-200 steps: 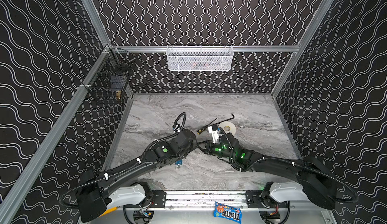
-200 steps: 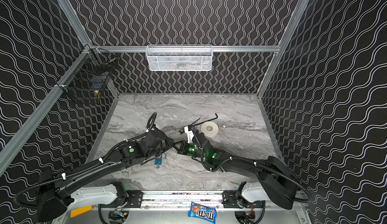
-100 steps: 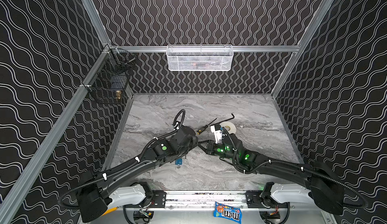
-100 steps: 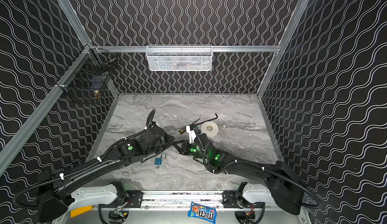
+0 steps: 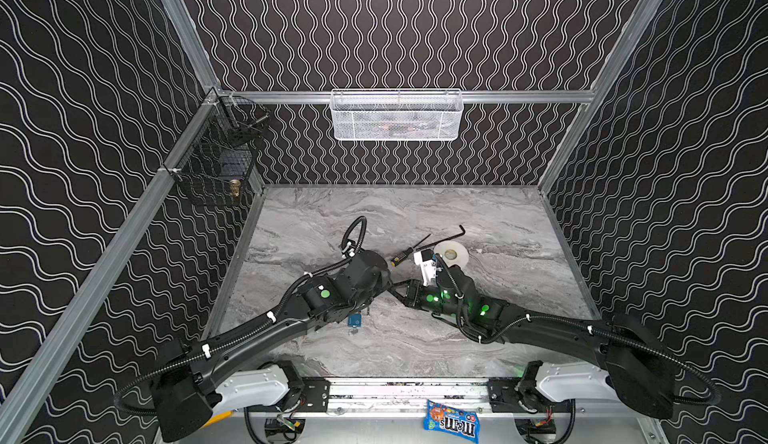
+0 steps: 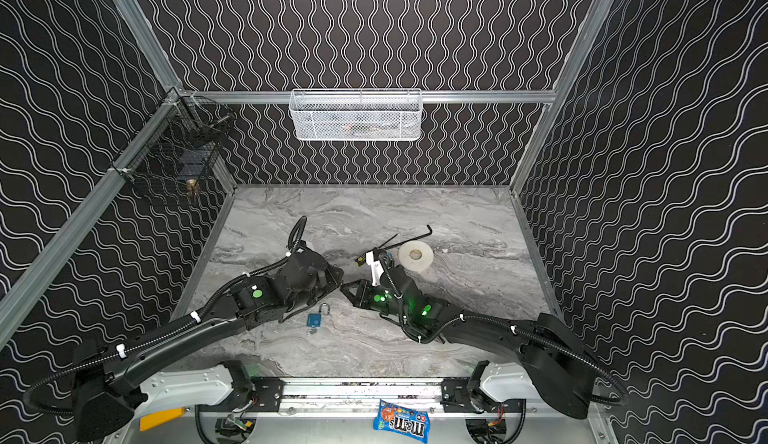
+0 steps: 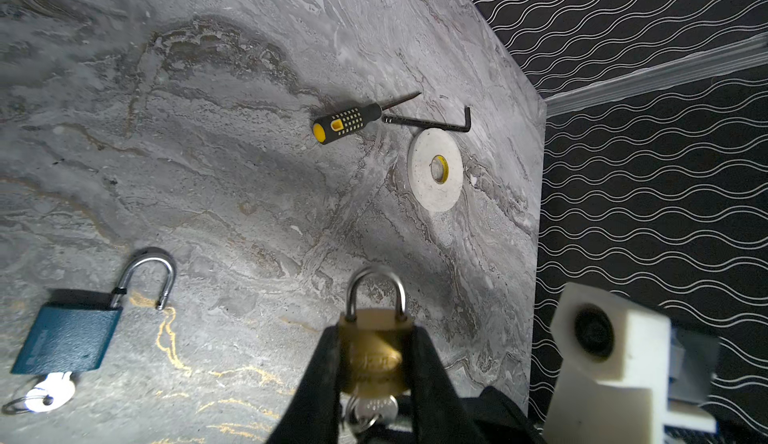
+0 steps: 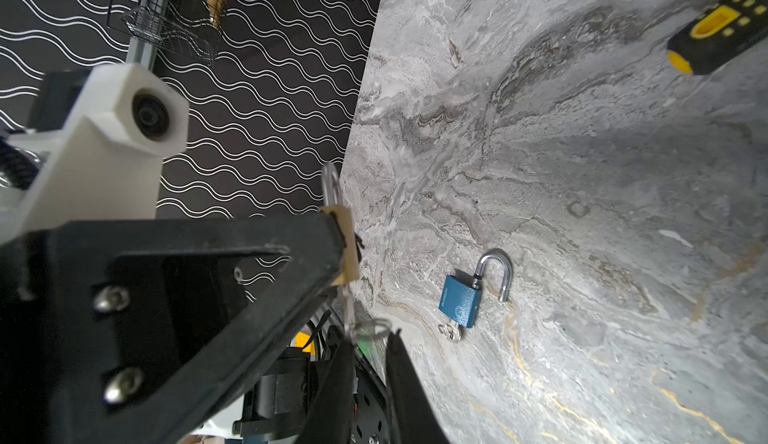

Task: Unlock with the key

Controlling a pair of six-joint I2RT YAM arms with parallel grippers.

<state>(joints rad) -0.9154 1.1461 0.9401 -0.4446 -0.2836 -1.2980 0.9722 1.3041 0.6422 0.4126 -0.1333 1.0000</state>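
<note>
We are at the turning step. Our left gripper (image 7: pixel 374 334) is clamped on the sides of the brass padlock (image 7: pixel 376 363) and holds it up off the table (image 5: pixel 415 350). The loop on the padlock looks locked, with both legs down in the body. The key (image 7: pixel 371 410) sits in the bottom of this padlock, with its ring hanging by it.

Our right gripper (image 8: pixel 370 350) is right at the key, tip to tip with the left one. Its fingers stand a little apart, and we think it is not pinching the key.

Next, we think the right fingers must close flat on the key's head and twist, while the left keeps a tight hold so the padlock does not spin too.

There is not much room between the two wrists, so the twist should be small and slow. The blue padlock (image 7: pixel 66 338) lies near, already open. The screwdriver (image 7: pixel 347 122), the hex key (image 7: pixel 428 124) and the tape roll (image 7: pixel 434 170) lie farther back, out of the way. The walls are well apart from us.
</note>
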